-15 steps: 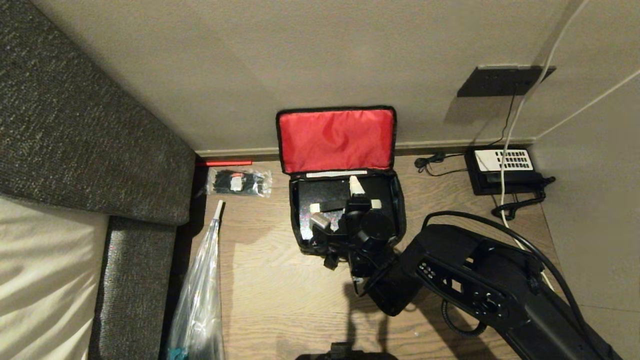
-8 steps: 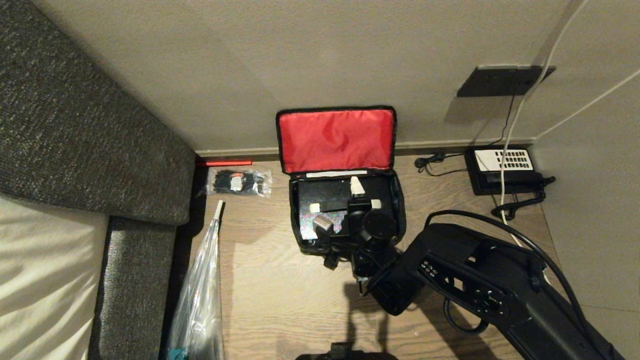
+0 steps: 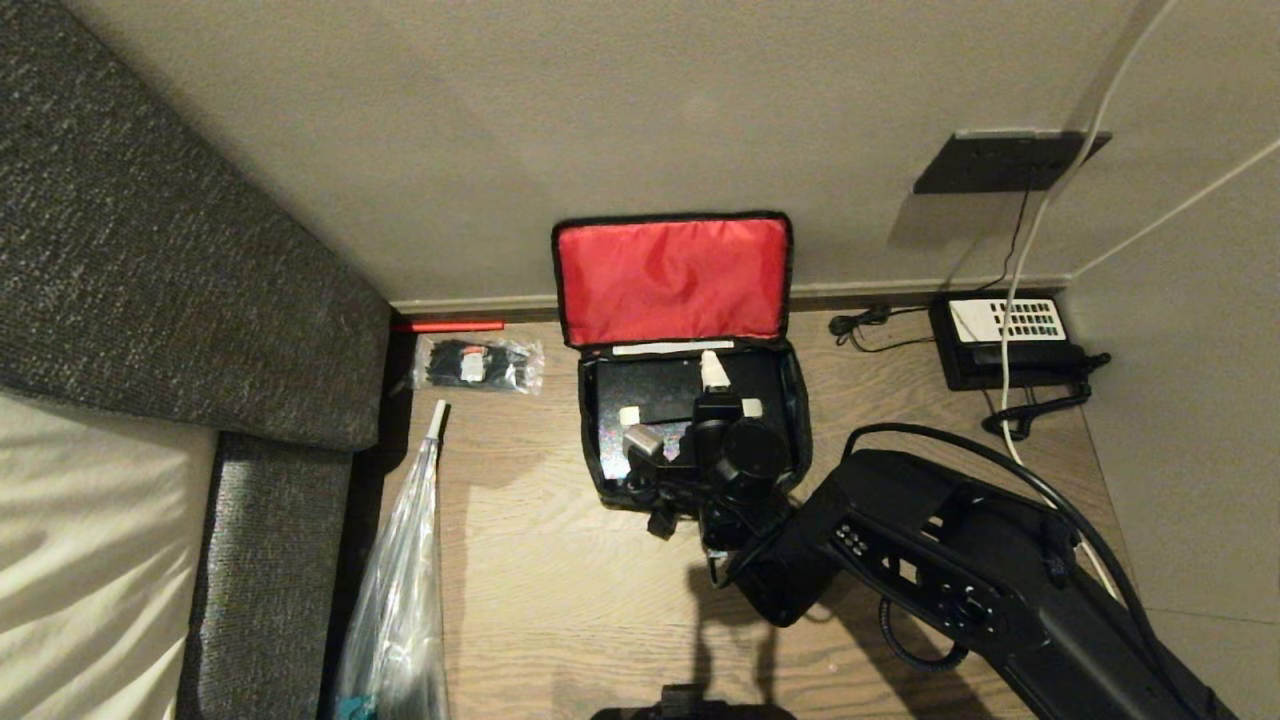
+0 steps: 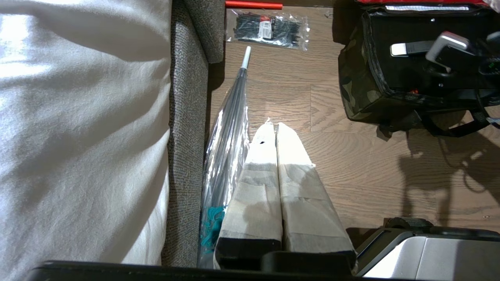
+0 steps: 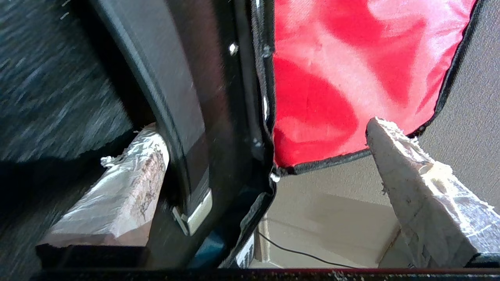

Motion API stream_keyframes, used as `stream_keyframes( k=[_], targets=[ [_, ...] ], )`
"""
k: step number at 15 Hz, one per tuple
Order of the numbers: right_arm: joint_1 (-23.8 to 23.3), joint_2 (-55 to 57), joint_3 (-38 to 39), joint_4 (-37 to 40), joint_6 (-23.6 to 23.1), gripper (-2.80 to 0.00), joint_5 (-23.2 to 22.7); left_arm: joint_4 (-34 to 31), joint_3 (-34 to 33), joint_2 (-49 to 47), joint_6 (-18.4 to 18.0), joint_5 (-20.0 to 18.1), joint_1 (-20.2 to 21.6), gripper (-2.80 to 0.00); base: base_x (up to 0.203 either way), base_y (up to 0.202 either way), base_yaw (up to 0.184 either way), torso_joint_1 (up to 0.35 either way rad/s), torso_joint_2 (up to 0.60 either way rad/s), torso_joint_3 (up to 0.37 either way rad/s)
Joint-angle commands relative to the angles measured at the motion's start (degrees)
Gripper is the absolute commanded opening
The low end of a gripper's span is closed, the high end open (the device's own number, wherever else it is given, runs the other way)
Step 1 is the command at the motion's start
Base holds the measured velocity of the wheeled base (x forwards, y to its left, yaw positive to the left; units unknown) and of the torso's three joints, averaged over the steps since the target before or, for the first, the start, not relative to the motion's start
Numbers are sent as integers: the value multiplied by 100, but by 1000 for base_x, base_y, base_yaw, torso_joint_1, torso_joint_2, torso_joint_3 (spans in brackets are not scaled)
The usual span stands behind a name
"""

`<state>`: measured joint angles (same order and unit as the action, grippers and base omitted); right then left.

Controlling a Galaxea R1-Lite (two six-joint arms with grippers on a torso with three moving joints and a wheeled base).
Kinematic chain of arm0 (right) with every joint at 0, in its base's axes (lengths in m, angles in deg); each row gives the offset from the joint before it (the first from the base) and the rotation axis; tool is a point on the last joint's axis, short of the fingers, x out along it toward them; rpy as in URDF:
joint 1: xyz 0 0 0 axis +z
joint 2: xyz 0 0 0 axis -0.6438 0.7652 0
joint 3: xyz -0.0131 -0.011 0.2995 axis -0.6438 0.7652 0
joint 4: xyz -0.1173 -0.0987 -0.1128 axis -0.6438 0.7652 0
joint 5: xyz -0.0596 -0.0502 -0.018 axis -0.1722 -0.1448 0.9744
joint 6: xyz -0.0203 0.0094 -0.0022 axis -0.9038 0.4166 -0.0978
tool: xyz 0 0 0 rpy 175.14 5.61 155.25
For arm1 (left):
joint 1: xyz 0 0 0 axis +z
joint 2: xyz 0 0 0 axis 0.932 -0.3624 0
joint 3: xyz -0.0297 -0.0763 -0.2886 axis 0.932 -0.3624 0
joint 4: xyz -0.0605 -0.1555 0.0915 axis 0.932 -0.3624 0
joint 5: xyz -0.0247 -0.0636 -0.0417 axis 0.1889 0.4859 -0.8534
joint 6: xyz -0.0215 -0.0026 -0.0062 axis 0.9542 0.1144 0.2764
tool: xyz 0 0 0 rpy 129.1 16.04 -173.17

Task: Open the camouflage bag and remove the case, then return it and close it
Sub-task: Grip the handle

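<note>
While the left gripper (image 4: pixel 276 128) is kept parked with fingers pressed together high beside the sofa (image 4: pixel 187 117), the right gripper (image 3: pixel 712 395) is held wide open and empty over the case (image 3: pixel 650 390), which sits inside the bag (image 3: pixel 795 420); beyond, the red-lined lid (image 3: pixel 672 280) is leaned against the wall so access is left free

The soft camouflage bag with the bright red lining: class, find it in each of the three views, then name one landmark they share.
Head view: the soft camouflage bag lies open at centre, on the floor by the wall.
Left wrist view: its camouflage side fills the upper right corner.
Right wrist view: its raised red lining fills the upper right.
Shared landmark: the black strap with a pale metal end across the plain black rigid case.
</note>
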<state>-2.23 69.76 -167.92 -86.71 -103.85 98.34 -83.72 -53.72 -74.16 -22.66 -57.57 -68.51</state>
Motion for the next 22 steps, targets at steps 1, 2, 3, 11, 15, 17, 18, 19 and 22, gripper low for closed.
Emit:
stream_keyframes(
  k=[1,2,3,11,15,17,18,19,22],
  targets=[
    [-17,59,-350,-3,-26,0,9,1,-18,9,3,2,2,-280,0,0,0,0,0,0],
    [-45,92,-504,0,-18,0,9,1,-18,9,3,2,2,-280,0,0,0,0,0,0],
    [-85,166,-604,7,-41,0,-14,1,-18,9,3,2,2,-280,0,0,0,0,0,0],
    [-277,356,-1163,150,-77,0,-123,1,-18,9,3,2,2,-280,0,0,0,0,0,0],
    [-277,339,-1080,202,-59,0,-123,1,-18,9,3,2,2,-280,0,0,0,0,0,0],
    [-277,339,-1075,158,-51,0,-131,1,-18,9,3,3,2,-280,0,0,0,0,0,0],
    [-277,339,-1067,176,-33,0,-131,1,-18,9,3,2,2,-280,0,0,0,0,0,0],
    [-277,339,-1066,193,-33,0,-123,1,-18,9,3,2,2,-280,0,0,0,0,0,0],
    [-277,339,-1066,228,-14,0,-114,1,-18,9,3,2,2,-280,0,0,0,0,0,0]
  ],
)
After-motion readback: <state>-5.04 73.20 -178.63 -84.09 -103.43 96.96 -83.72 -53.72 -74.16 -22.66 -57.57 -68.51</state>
